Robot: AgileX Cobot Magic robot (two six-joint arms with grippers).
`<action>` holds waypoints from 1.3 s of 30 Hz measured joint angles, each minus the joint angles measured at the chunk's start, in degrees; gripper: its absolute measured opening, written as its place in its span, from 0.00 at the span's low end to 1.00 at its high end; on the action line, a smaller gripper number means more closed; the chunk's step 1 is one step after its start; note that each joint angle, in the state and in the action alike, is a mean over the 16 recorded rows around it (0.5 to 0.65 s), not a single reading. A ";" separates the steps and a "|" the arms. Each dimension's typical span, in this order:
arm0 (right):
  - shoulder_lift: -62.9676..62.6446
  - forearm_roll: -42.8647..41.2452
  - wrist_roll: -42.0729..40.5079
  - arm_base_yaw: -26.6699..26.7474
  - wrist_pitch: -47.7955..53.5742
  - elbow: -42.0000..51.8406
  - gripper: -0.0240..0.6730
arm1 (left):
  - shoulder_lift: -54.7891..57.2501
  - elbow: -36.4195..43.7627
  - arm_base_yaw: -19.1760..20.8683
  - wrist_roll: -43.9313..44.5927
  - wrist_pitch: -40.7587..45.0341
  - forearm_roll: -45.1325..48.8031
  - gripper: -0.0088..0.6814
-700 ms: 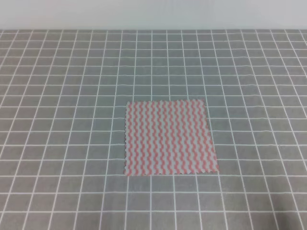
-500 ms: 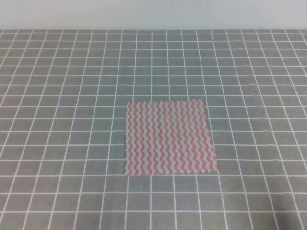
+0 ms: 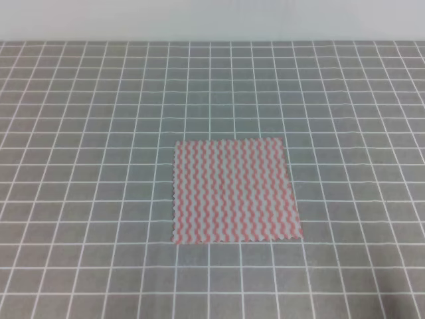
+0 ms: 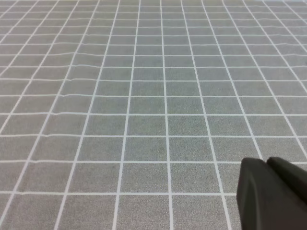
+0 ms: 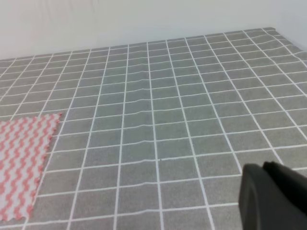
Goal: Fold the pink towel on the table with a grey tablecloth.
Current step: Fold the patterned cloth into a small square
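The pink towel (image 3: 232,191) lies flat and unfolded on the table with a grey tablecloth (image 3: 86,100), slightly right of centre in the exterior high view. No gripper shows in that view. In the right wrist view the towel's corner (image 5: 21,163) sits at the lower left, and a dark part of my right gripper (image 5: 271,194) pokes in at the lower right, well apart from it. The left wrist view shows only gridded cloth (image 4: 144,96) and a dark part of my left gripper (image 4: 271,191) at the lower right. Neither view shows how the jaws stand.
A white wall (image 3: 212,20) runs along the table's far edge. The tablecloth has slight ripples (image 5: 144,103) to the right of the towel and others (image 4: 72,76) in the left wrist view.
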 joint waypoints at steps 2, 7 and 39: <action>-0.18 0.22 0.00 -0.01 -0.12 0.21 0.01 | -0.12 0.09 0.00 0.00 -0.06 0.00 0.01; -0.18 0.74 -0.01 -0.01 -0.17 0.21 0.01 | -0.25 0.18 0.01 -0.01 -0.19 0.00 0.01; 0.18 4.02 0.14 0.01 -0.20 -0.32 0.01 | -0.49 0.18 0.01 -0.01 -0.19 0.59 0.01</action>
